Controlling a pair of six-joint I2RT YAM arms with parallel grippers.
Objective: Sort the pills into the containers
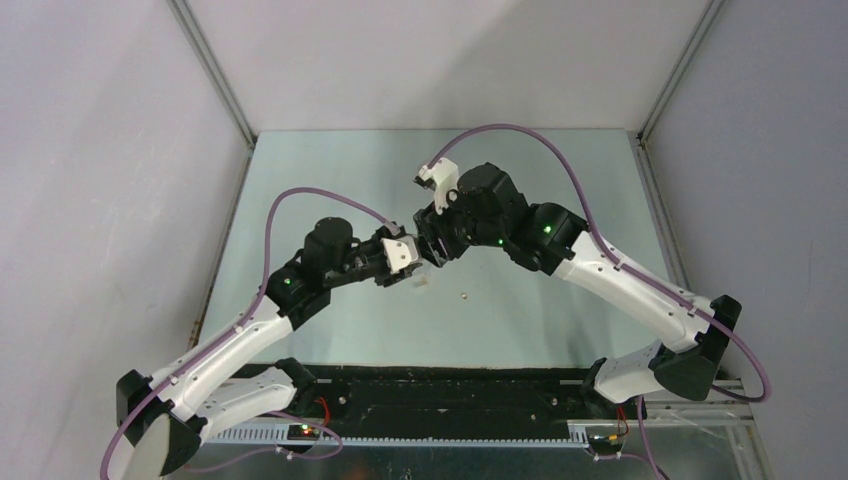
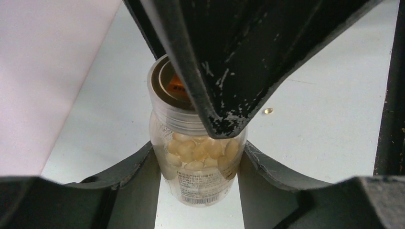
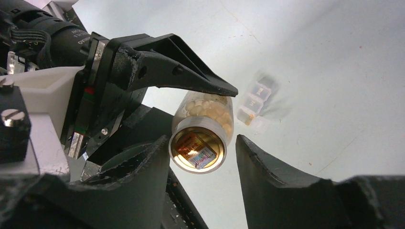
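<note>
My left gripper (image 1: 412,264) (image 2: 198,155) is shut on a small clear bottle (image 2: 200,186) (image 3: 210,112) full of pale yellowish pills (image 2: 196,150), holding it above the table. My right gripper (image 1: 432,248) (image 3: 203,145) stands open around the bottle's cap (image 3: 198,150), with a gap at its right finger (image 3: 267,176). One of its black fingers (image 2: 224,95) hides part of the cap in the left wrist view. One loose pill (image 1: 463,295) (image 2: 268,110) lies on the table. The containers, a small white translucent pill box (image 1: 426,283) (image 3: 255,102), lie on the table beneath the bottle.
The pale green table (image 1: 560,180) is fenced by grey walls left, right and behind, with metal rails (image 1: 215,70) at the corners. A black base plate (image 1: 450,400) with both arm mounts runs along the near edge.
</note>
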